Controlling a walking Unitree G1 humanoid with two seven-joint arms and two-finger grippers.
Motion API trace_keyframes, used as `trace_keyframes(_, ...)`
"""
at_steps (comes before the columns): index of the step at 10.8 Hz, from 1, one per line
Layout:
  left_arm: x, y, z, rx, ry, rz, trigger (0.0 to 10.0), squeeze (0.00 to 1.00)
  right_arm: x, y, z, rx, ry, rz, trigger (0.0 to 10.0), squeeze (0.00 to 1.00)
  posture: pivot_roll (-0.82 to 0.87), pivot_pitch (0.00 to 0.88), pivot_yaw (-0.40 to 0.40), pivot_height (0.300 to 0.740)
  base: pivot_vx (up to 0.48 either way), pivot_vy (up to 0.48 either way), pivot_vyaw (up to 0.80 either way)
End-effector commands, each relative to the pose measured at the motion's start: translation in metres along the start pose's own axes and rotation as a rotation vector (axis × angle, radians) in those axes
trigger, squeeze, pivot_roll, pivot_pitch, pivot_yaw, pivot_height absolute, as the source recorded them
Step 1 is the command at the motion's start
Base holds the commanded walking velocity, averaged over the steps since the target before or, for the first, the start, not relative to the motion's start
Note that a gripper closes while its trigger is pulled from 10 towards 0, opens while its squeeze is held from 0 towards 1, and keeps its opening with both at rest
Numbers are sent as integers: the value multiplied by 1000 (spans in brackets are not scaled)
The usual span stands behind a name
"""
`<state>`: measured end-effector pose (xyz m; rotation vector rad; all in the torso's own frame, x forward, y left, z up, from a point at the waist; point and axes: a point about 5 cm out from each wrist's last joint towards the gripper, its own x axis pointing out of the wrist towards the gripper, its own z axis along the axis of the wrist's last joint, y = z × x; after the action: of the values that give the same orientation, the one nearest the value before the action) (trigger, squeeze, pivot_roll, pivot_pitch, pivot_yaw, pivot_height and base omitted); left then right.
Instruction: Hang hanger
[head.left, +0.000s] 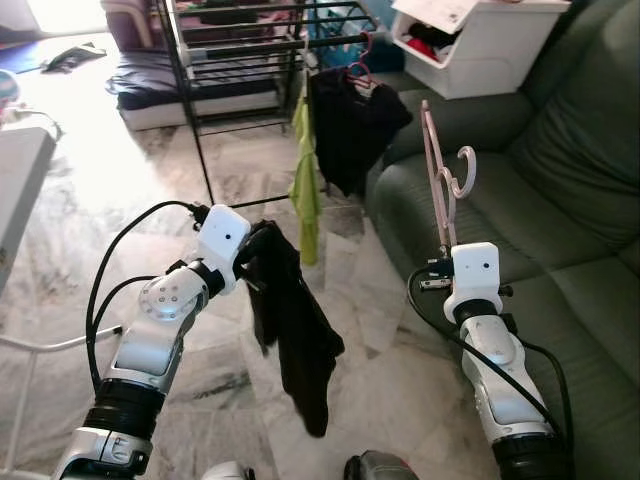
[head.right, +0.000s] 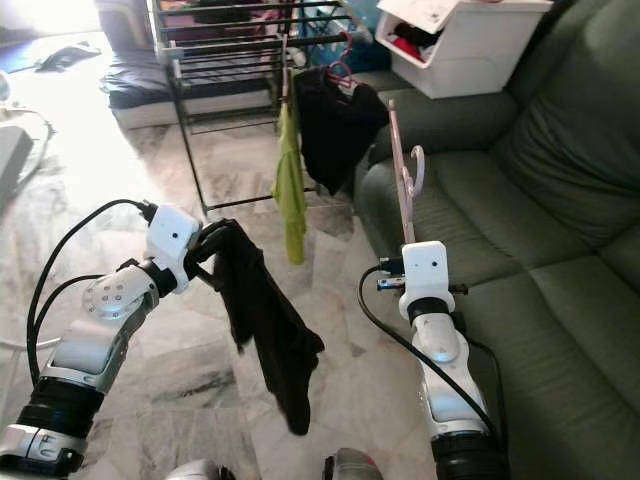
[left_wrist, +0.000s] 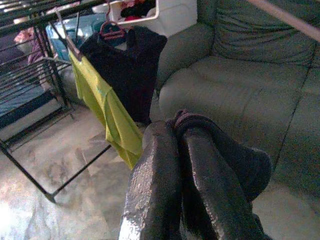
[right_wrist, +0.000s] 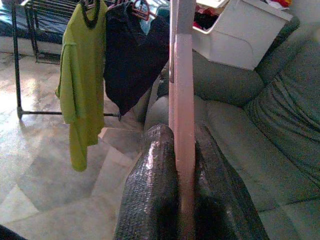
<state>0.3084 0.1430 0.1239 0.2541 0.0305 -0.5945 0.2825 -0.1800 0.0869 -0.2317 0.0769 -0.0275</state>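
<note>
My right gripper (head.left: 445, 252) is shut on a pink hanger (head.left: 440, 175) that stands upright above it, hook pointing toward the sofa; in the right wrist view the hanger's bar (right_wrist: 183, 100) runs between the two black fingers (right_wrist: 150, 185). A black garment (head.left: 295, 330) droops toward the floor from my left gripper (head.left: 252, 250), which is shut on its top edge; the left wrist view has cloth (left_wrist: 220, 150) bunched over the fingers (left_wrist: 155, 190). Beyond stands a black drying rack (head.left: 235, 45) with a lime-green shirt (head.left: 305, 190) and a dark shirt (head.left: 350, 125) hanging from its near rail.
A dark green sofa (head.left: 540, 190) fills the right side, with a white bin (head.left: 480, 40) of clothes on its armrest. Marble floor (head.left: 130, 190) lies open between me and the rack. A white table edge (head.left: 20, 170) sits at the far left.
</note>
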Motion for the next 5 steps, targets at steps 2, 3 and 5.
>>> trace_keyframes(2,2,2,18,39,-79,-4,10000,0,2,-4,7,-1,-26,-8,10000,0,-62,0,-37,740,0,0,-578)
trace_keyframes(3,2,2,17,32,-78,-10,10000,0,2,-4,7,-1,-26,-8,10000,0,-63,0,-35,740,240,0,-800)
trace_keyframes(5,2,0,17,30,-76,-23,10000,0,1,-3,6,-1,-23,-9,10000,0,-66,0,-34,740,283,0,-691)
